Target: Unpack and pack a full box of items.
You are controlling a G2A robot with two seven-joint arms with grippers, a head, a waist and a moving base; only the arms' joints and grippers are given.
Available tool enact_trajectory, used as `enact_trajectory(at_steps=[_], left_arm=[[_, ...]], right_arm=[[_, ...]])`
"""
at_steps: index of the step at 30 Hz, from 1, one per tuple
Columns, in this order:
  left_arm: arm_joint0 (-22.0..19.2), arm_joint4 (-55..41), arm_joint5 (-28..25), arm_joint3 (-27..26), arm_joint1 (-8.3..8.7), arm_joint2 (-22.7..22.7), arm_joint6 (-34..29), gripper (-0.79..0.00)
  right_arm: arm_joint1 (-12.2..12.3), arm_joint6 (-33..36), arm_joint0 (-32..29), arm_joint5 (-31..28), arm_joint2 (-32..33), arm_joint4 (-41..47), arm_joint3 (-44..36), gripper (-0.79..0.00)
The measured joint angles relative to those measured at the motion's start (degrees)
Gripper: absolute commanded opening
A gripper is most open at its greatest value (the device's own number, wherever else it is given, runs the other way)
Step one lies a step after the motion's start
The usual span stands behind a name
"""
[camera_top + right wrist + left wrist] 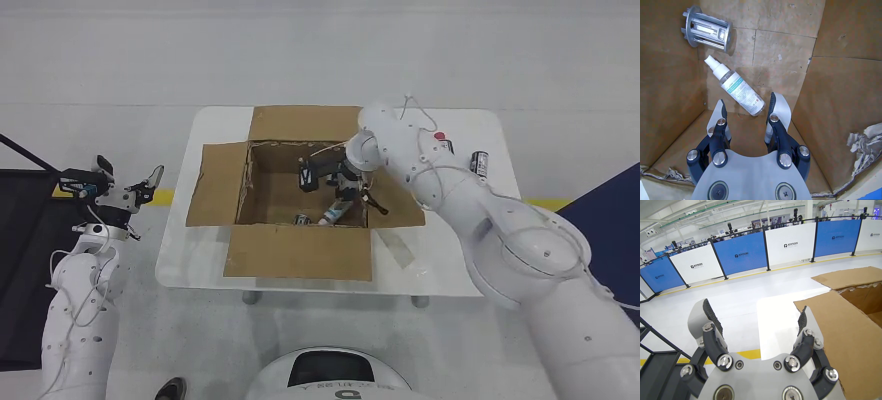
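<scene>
1. The cardboard box (262, 190) stands open in the middle of the white table (195, 265), with its four flaps folded outward.
2. A spray bottle (739, 89) lies flat on the box floor, at about 5 o'clock from the floor's centre and near the wall closest to the robot.
3. In the top view the bottle's long axis runs from roughly 8 o'clock to 2 o'clock. Its white nozzle end points toward 8 o'clock and its clear base toward 2 o'clock.
4. A grey metal part (707, 37), a slotted cylinder with a flange at each end, lies on its side just beyond the bottle's nozzle. It sits at about 6 to 7 o'clock on the floor, and the two are close but apart.
5. The right gripper (747, 97) hangs inside the box above the bottle's base end. Its fingers are spread and hold nothing.
6. The left gripper (755, 306) hovers off the table at 9 o'clock, well away from the box. Its fingers are spread wide and empty.
7. A small dark item (479, 161) rests on the table at about 2 to 3 o'clock from the box.
</scene>
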Motion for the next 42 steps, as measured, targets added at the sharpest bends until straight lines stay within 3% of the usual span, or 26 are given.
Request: enact_trajectory(at_steps=[4,12,18,25,29,34,37,42], left_arm=[[0.0,0.0,0.0,0.0,0.0,0.0,0.0,0.0],[0.0,0.0,0.0,0.0,0.0,0.0,0.0,0.0],[0.0,0.0,0.0,0.0,0.0,0.0,0.0,0.0],[0.0,0.0,0.0,0.0,0.0,0.0,0.0,0.0],[0.0,0.0,0.0,0.0,0.0,0.0,0.0,0.0],[0.0,0.0,0.0,0.0,0.0,0.0,0.0,0.0],[0.0,0.0,0.0,0.0,0.0,0.0,0.0,0.0],[0.0,0.0,0.0,0.0,0.0,0.0,0.0,0.0]], right_arm=[[-1.28,-0.58,-1.14,0.0,0.0,-5.86,0.52,0.0],[-1.22,-0.58,-1.12,0.03,0.02,-6.13,0.43,0.0],[0.7,-6.61,-1.84,0.96,1.06,-10.31,-3.64,0.0],[1.63,-3.89,-4.41,2.21,0.63,-12.46,-6.48,0.0],[1.13,-2.37,-4.71,1.2,0.55,-11.94,-5.92,-0.148],[-0.32,-0.61,-5.09,2.0,0.08,-12.07,-4.33,-0.228],[-1.5,0.29,-5.42,3.36,-0.01,-12.37,-3.17,-0.394],[-3.61,1.14,-5.84,7.32,0.0,-14.49,-0.18,-0.425]])
